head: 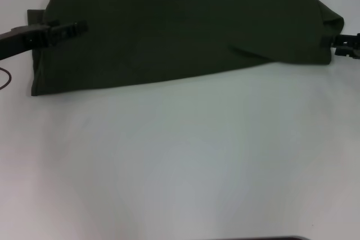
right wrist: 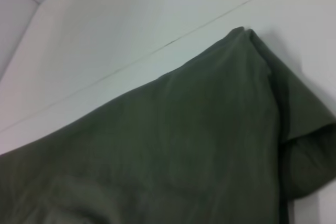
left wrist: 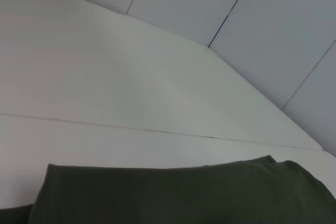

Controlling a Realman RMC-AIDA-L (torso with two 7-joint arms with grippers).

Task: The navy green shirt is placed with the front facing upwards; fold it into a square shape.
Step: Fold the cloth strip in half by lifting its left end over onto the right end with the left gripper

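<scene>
The olive green shirt (head: 180, 32) lies folded into a long dark band across the far part of the white table (head: 180, 161), with no lettering or collar showing. My left gripper (head: 83, 27) reaches in from the left and lies over the band's left end. My right gripper (head: 337, 42) sits at the band's right end, where the cloth bulges up in a loose fold. The left wrist view shows the shirt's (left wrist: 184, 195) far edge against the table. The right wrist view shows the shirt's (right wrist: 157, 145) rounded right corner and a sagging fold.
The white table stretches bare toward me in front of the shirt. A thin seam (left wrist: 157, 129) runs across the table behind the cloth. Pale wall panels (left wrist: 273, 35) stand behind the table's far edge. A dark cable (head: 4, 78) loops at the left edge.
</scene>
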